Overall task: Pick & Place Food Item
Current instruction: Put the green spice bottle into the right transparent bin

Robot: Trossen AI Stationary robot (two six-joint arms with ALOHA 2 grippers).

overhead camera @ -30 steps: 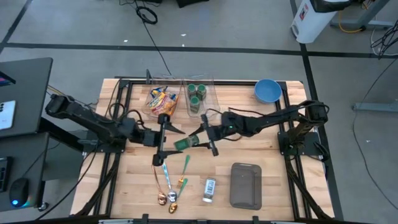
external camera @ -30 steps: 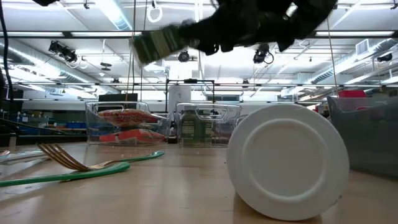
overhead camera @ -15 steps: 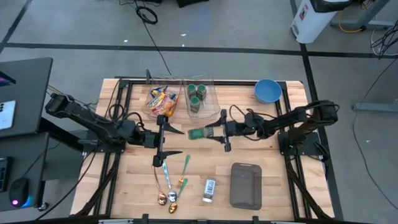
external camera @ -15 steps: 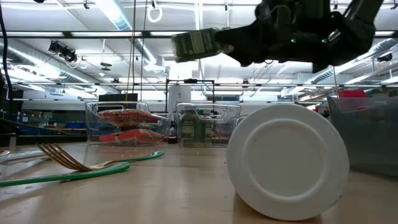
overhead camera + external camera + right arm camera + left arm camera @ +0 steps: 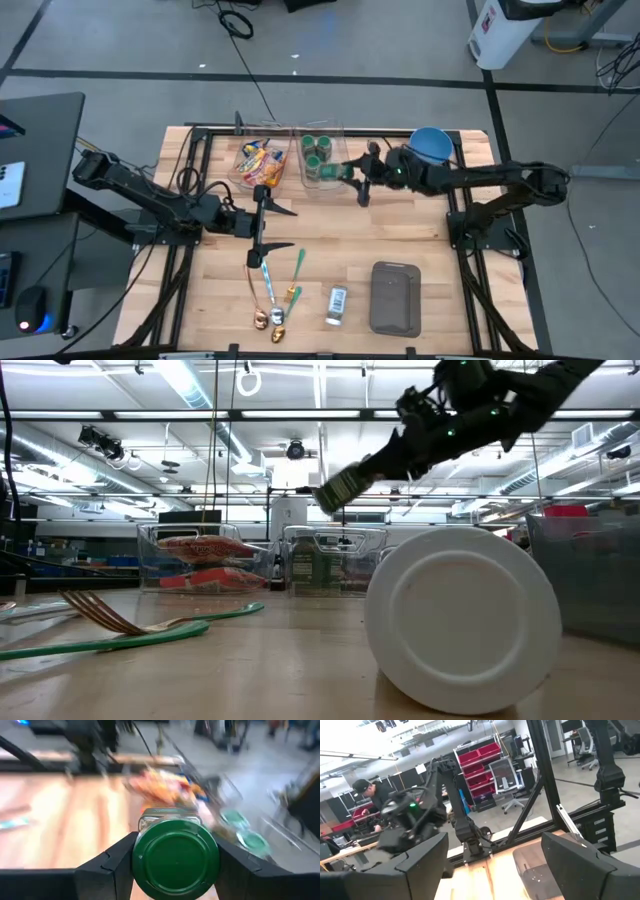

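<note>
- Right gripper [image 5: 345, 172] has swung from mid-table to the clear plastic bin [image 5: 322, 150], jaws clamped on green-lidded glass jar [image 5: 175, 851].
- Bin of matching jars sits just ahead of jaws; release likely next.
- Left gripper [image 5: 272, 227] idle, jaws wide, empty.

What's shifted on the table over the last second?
The right gripper, shut on a green-lidded jar, carried it from the table's middle over to the clear bin of matching jars. The left gripper stayed open near the cutlery. The snack bin, blue bowl and everything else stayed put.
</note>
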